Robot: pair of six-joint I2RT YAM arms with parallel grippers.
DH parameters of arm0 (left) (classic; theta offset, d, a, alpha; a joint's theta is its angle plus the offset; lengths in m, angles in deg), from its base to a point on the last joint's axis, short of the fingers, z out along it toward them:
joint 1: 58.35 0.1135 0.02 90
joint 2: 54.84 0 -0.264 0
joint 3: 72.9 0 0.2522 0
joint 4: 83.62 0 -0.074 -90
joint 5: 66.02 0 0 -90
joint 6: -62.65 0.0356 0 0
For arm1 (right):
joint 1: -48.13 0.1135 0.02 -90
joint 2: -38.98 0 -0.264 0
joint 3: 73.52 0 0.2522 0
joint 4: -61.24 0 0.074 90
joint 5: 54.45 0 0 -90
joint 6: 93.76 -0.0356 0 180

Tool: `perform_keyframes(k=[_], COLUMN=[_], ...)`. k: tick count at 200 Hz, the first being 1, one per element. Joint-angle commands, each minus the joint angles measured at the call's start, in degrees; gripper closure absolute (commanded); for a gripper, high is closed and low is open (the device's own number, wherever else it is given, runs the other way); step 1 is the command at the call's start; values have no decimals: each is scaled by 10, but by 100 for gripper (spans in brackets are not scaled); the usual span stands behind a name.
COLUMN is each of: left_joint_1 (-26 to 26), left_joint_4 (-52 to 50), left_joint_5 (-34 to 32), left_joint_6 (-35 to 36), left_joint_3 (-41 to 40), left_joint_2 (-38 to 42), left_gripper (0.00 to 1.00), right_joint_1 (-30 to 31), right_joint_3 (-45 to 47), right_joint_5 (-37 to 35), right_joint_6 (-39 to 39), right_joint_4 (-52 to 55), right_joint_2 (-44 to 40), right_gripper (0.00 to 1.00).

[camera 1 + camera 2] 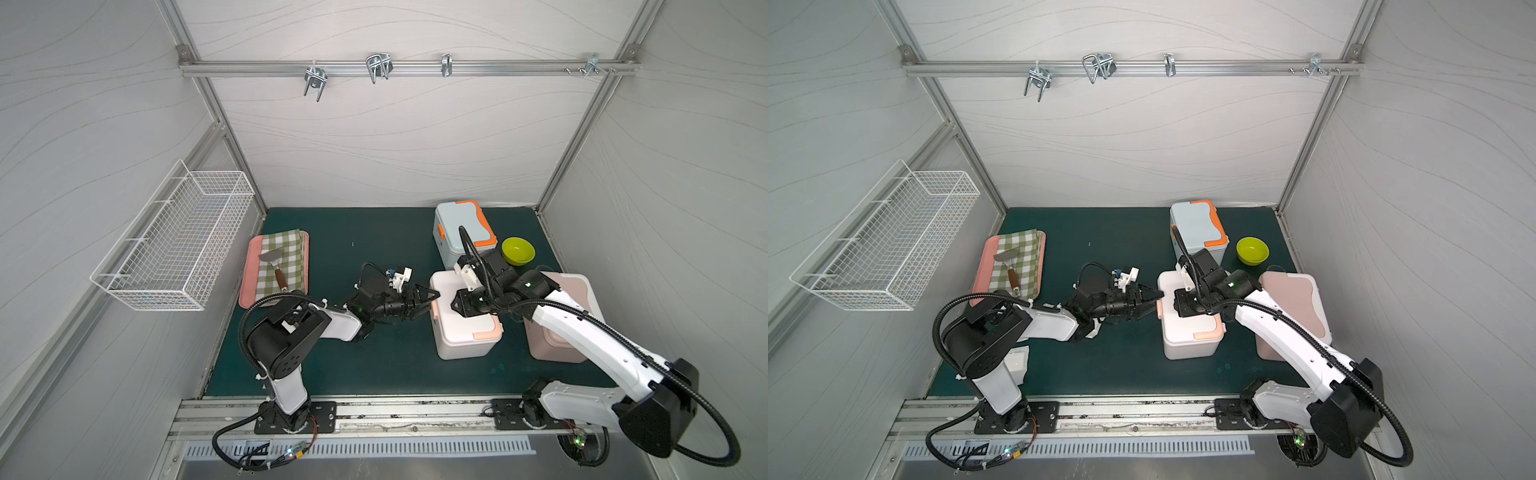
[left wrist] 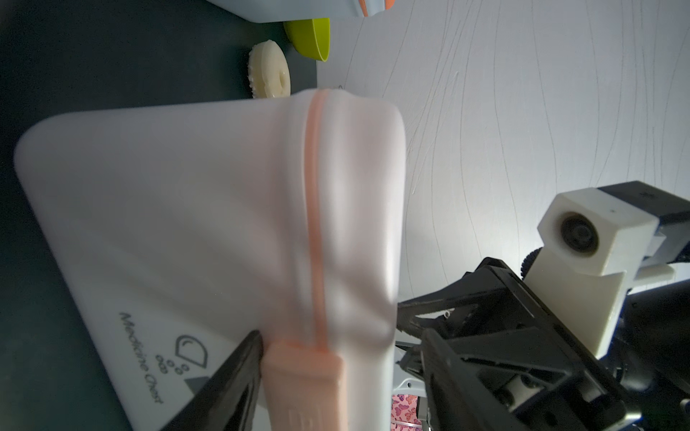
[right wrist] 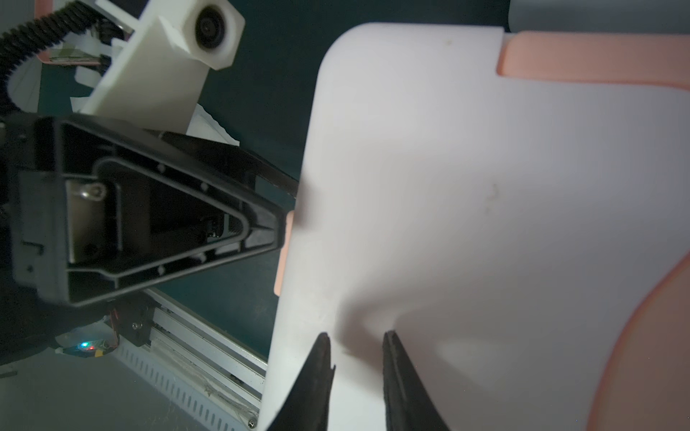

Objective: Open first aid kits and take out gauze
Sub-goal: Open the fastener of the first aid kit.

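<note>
Three first aid kits stand on the green mat with lids down: white with peach trim (image 1: 465,332) in the middle, pale pink (image 1: 577,299) to its right, light blue with orange trim (image 1: 457,226) behind. My left gripper (image 1: 430,305) is open at the white kit's left end. Its fingers (image 2: 239,373) straddle the peach latch (image 2: 302,388) and the lid's edge, with one touching the latch. My right gripper (image 3: 355,336) hovers over the white lid (image 3: 485,186), slightly open, nothing between its fingers. The gauze is out of view.
A green bowl (image 1: 518,250) sits by the blue kit, with a white toothed disc (image 2: 269,71) near it. A pink tray (image 1: 249,286) with checked cloth and spatula lies at the left. A wire basket (image 1: 174,241) hangs on the left wall. A white flat thing (image 1: 1017,361) lies partly hidden by the left arm.
</note>
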Motion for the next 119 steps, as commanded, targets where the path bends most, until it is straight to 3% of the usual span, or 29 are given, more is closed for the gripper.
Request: perform_keyframes(k=[1,119], left_joint_1=[-12,-30], left_joint_4=[104,127], left_joint_5=[20,14], left_joint_6=[-28,-33], left_joint_3=[-2,-16], left_joint_2=[3,27], left_gripper=[32,31], right_joint_1=[5,6], right_joint_3=[28,47], right_joint_5=[1,1], right_joint_6=[-9,-17], right_joint_4=[44,56], right_joint_2=[20,22], right_gripper=[73,71])
